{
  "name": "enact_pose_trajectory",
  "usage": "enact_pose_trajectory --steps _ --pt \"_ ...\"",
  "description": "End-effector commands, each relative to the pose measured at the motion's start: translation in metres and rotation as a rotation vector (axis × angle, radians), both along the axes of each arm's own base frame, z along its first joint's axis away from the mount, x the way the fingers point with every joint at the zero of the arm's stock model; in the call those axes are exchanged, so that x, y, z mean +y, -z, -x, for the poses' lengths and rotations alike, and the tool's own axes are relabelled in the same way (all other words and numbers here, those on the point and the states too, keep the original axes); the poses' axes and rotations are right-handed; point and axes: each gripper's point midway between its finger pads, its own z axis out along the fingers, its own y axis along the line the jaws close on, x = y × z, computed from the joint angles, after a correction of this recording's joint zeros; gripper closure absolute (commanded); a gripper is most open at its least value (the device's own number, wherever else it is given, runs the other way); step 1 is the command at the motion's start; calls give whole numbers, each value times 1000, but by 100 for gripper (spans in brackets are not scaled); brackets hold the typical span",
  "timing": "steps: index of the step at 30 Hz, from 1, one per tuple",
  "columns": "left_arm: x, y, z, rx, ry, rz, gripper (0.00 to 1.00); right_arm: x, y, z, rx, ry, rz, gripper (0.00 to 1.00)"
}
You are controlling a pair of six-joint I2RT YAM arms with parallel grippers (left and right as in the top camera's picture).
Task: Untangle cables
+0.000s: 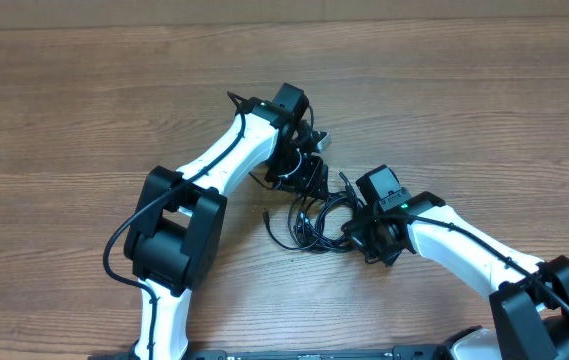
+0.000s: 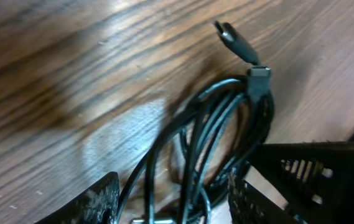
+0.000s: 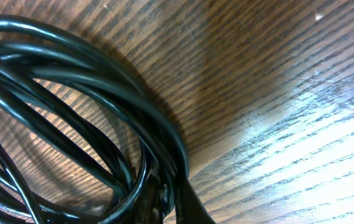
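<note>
Cables (image 1: 314,222), thin and black, lie in a loose tangle of overlapping loops on the wooden table (image 1: 84,100), between the two grippers. One small plug (image 2: 236,38) sticks out past the top of the tangle in the left wrist view, angled away from the loops, and a second, squarer connector (image 2: 259,78) sits just below it where several strands bend together.

On the far-left side of the tangle, the left gripper (image 2: 173,200) is low over the wood with its jaws spread. Its two fingers (image 2: 96,202) stand one on each side of the cords, and several strands run through the gap between them.

On the opposite side of the tangle, toward the near right, the right gripper (image 1: 364,236) meets the outer edge of the loops. Its jaws are pressed together. In its own close view the dark fingertip (image 3: 186,202) lies right against the curved bundle, but the picture is too tight and dim to tell whether a strand is caught in it.

The left arm (image 1: 219,160) reaches in to the tangle from the near-left corner, and the right arm (image 1: 464,245) from the near-right corner, both white with black joints.
</note>
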Motion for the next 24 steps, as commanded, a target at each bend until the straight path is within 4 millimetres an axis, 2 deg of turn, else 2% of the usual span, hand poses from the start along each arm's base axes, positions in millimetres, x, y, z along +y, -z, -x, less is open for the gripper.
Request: enact_pose_trajectory --steps 1,5,13,20,24 --pt "9 12 3 -19 25 -55 46 -7 6 8 18 -9 39 96" --pt "11 15 7 -5 25 -64 61 -7 6 8 18 -9 39 96" --pt "5 13 12 17 30 -35 67 -7 6 8 18 -9 39 96" --pt "6 15 16 16 43 -58 96 -7 6 8 21 -9 40 96" --pt "9 15 14 13 36 -67 96 -8 6 10 27 -9 44 96"
